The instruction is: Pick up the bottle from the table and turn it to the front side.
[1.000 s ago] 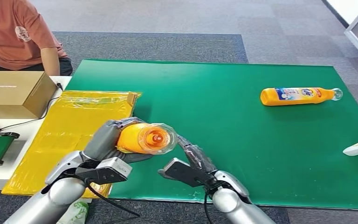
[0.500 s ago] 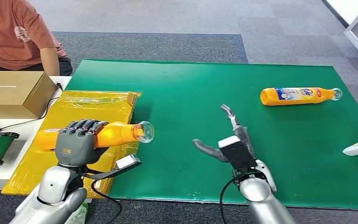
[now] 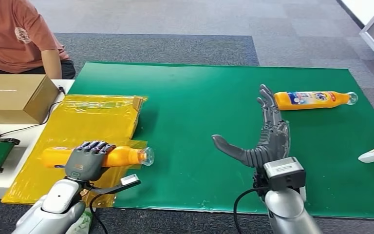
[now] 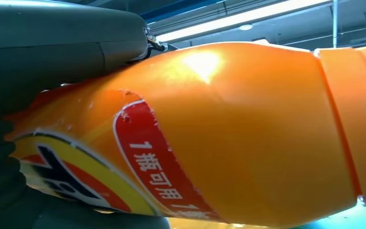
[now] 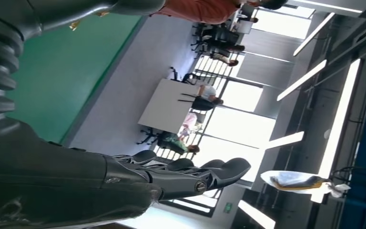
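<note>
We saw the left hand (image 3: 88,160) gripping one bottle (image 3: 121,155) crosswise over the yellow sheet (image 3: 85,119), while our right hand (image 3: 265,141), fingers spread, pointed toward the second bottle (image 3: 311,100), lying crosswise

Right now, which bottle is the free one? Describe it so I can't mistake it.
Start at the green mat and go to its far right corner. The orange bottle lies there on its side, label up. Unlike the bottle gripped by the left hand, nothing touches it.
</note>
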